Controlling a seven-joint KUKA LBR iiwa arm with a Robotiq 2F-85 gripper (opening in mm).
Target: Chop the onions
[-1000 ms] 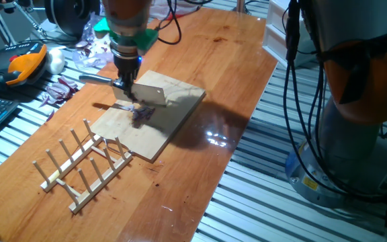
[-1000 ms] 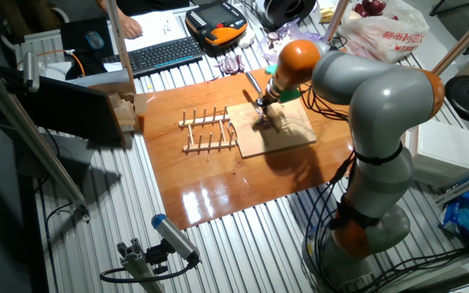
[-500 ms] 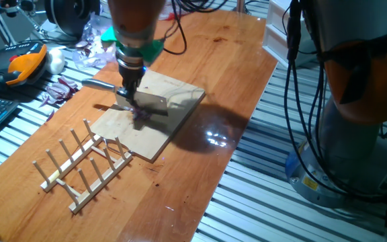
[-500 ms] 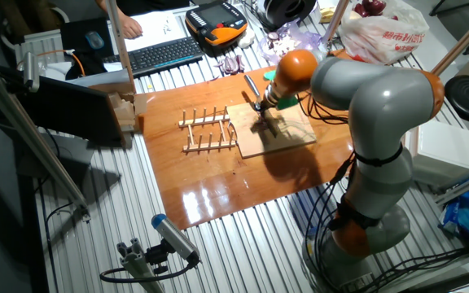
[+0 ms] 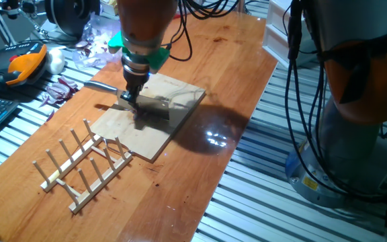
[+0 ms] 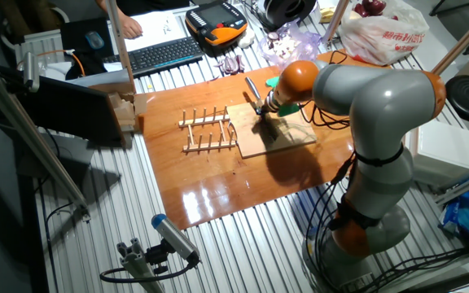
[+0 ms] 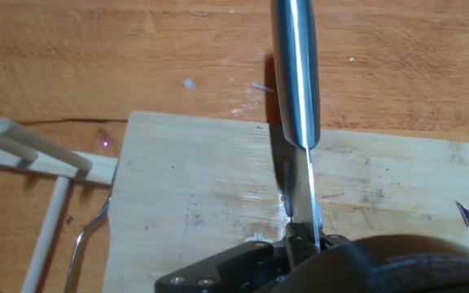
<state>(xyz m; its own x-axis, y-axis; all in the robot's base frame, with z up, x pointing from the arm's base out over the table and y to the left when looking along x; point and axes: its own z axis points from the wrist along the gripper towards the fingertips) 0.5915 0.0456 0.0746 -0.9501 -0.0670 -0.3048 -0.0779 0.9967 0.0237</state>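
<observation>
My gripper (image 5: pixel 135 107) is shut on a knife, low over the pale wooden board (image 5: pixel 116 131). The knife's steel handle (image 5: pixel 103 87) sticks out to the left and its broad blade (image 5: pixel 156 107) rests edge-down on the board. In the hand view the handle (image 7: pixel 294 73) points away and the blade (image 7: pixel 308 191) shows edge-on. One tiny purple onion bit (image 7: pixel 465 213) lies on the board (image 7: pixel 194 187) at the right. The rest of the onions are hidden under the blade and gripper. In the other fixed view the gripper (image 6: pixel 264 114) is over the board (image 6: pixel 291 137).
A wooden dowel rack (image 5: pixel 79 165) stands just in front of the board. Purple peel scraps (image 5: pixel 59 91), a crinkled plastic bag (image 5: pixel 93 44) and an orange pendant (image 5: pixel 19 64) lie at the table's left. The table edge (image 5: pixel 234 154) is to the right.
The gripper and knife have come down. The purple onion pile seen beside the blade before is now covered.
</observation>
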